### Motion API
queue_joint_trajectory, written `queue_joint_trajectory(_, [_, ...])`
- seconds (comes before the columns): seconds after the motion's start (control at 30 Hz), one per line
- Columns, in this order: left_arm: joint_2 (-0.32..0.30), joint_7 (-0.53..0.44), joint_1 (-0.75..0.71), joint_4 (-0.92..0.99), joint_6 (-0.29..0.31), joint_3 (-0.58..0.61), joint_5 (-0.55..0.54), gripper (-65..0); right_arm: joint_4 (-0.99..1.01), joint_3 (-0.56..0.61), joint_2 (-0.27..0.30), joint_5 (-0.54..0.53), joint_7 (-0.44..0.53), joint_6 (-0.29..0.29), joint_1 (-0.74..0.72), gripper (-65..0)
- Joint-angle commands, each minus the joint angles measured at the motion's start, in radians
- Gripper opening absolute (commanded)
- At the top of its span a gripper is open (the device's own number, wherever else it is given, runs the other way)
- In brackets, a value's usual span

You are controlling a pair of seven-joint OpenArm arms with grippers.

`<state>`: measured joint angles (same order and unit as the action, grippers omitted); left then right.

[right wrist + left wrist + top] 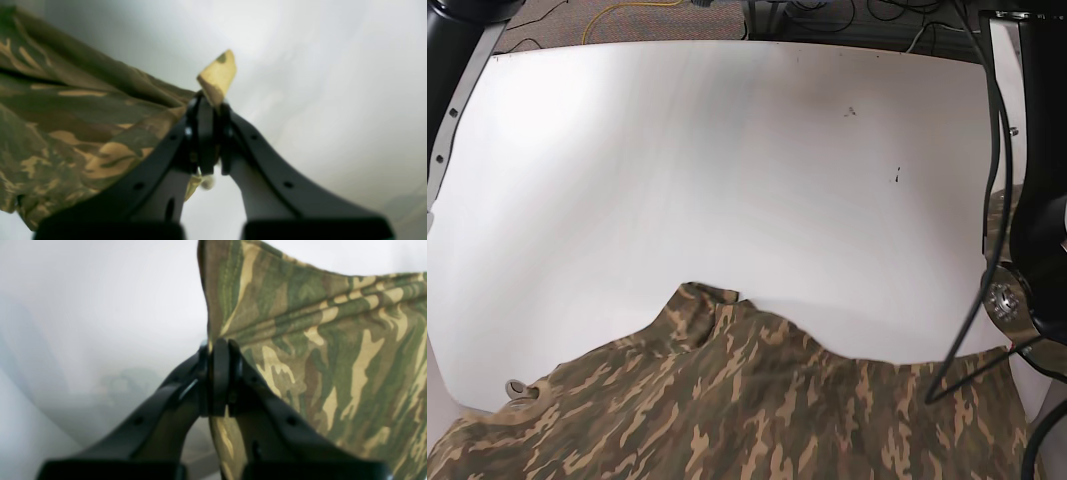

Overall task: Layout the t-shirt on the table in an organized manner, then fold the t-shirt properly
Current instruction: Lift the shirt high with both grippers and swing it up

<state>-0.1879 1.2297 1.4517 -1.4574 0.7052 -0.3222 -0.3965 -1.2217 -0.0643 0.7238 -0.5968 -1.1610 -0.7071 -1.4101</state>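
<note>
Left pincer closed tight, black fingers pressed together and pinching an edge of the shirt, cloth spreading up and to the side from the tips. Right pincer likewise clamped shut on the shirt, a small tan corner poking out above the fingertips, the rest of the cloth draping away to one side. Seen from the base view, only part of the left arm showed at the frame's right edge, dark, upright, with cables trailing alongside. Neither pincer itself visible from there.
</note>
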Motion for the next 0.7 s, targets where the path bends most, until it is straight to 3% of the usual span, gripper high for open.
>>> queue_joint_trajectory(0.0, [-0.006,-0.024,0.08,0.048,-0.007,-0.002,0.017,-65.0,-0.007,0.025,0.021,0.019,0.006,0.009,-0.064,-65.0])
queue_joint_trajectory(0.37, [-0.005,-0.09,0.109,0.117,-0.007,-0.001,0.014,-65.0,-0.007,0.048,0.03,0.019,0.005,0.009,-0.1,-65.0])
queue_joint_trajectory(0.67, [-0.006,-0.089,0.086,0.119,-0.007,-0.001,0.012,-65.0,-0.007,0.048,0.053,0.018,0.003,0.009,-0.094,-65.0])
